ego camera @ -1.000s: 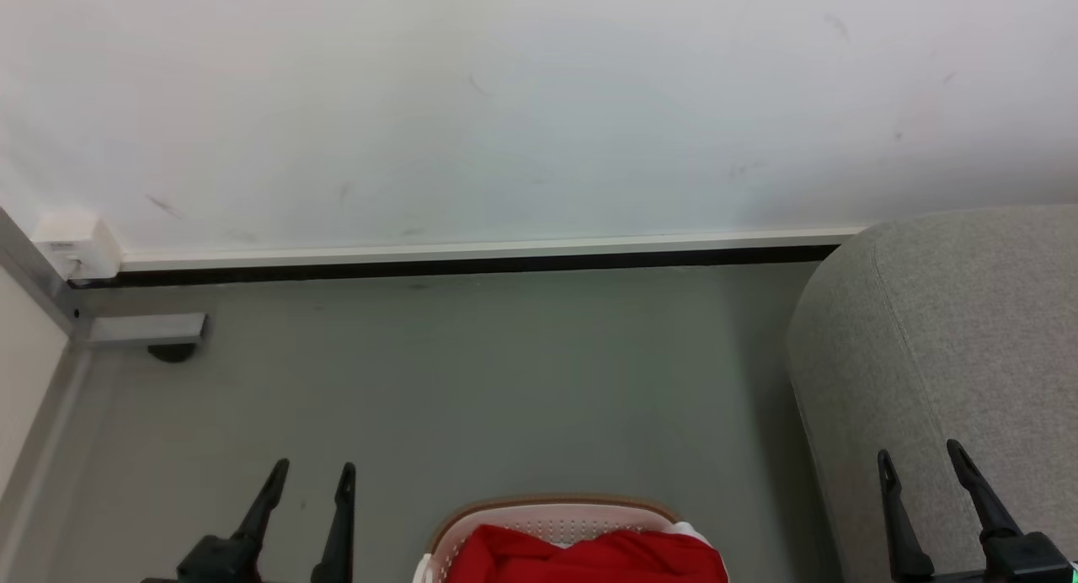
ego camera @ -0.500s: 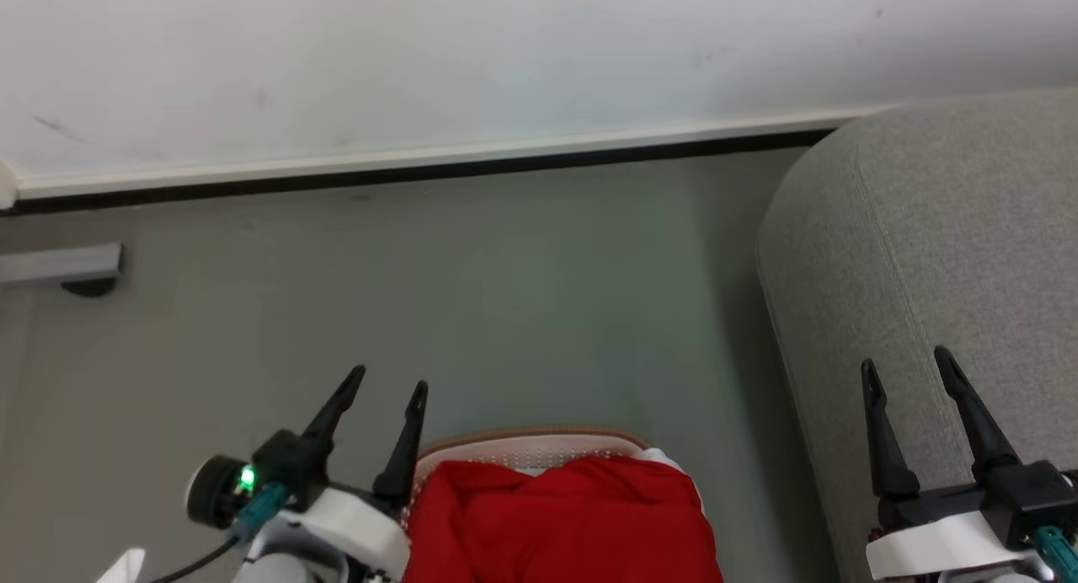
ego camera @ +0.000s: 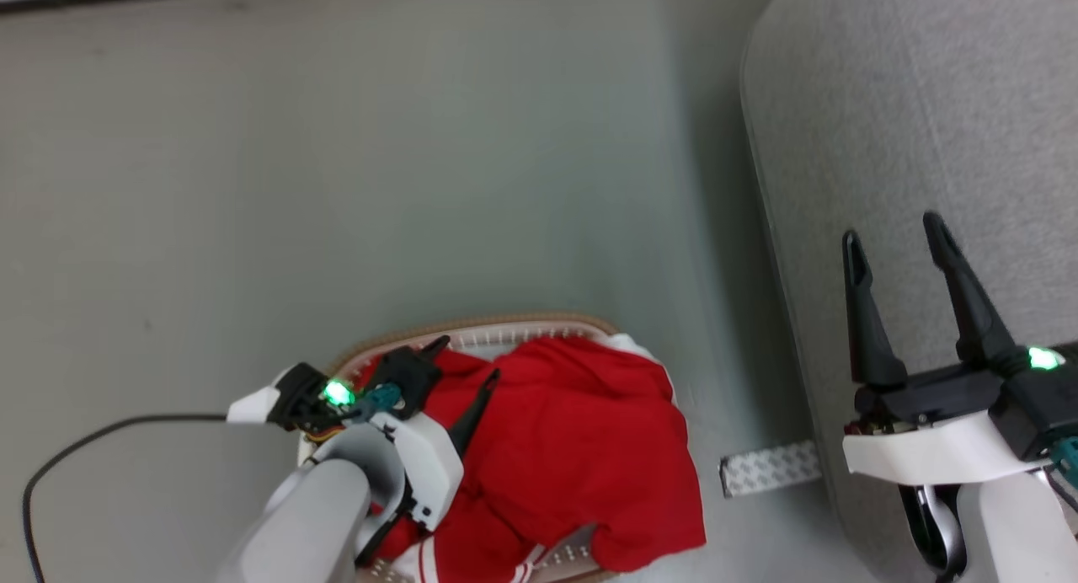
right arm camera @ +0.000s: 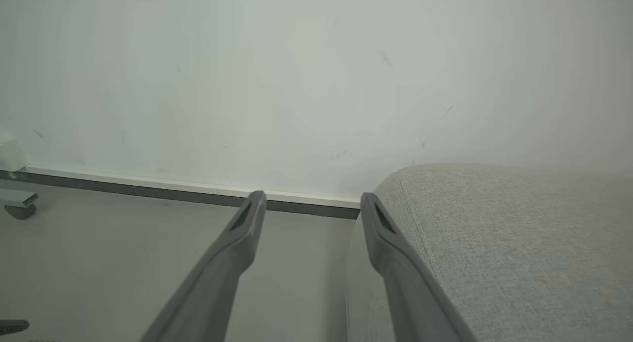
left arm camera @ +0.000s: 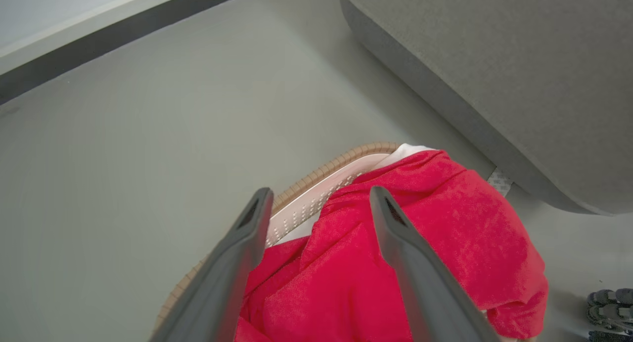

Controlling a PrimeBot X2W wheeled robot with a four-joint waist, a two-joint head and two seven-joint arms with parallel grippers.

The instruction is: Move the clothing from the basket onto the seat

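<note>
Grey floor (ego camera: 337,145) (smooth, matte) under the basket (ego camera: 505,324), the seat (ego camera: 926,103) and a patterned strip (ego camera: 771,468).

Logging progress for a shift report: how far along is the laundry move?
Done: nothing yet; the bright red fabric garment lies heaped in the oval white plastic basket with a tan rim. In hand: the left gripper hangs open over the garment, gripping nothing. The right gripper is open and empty by the large light grey upholstered seat. Left: grasp, lift, carry over and release on the seat.
</note>
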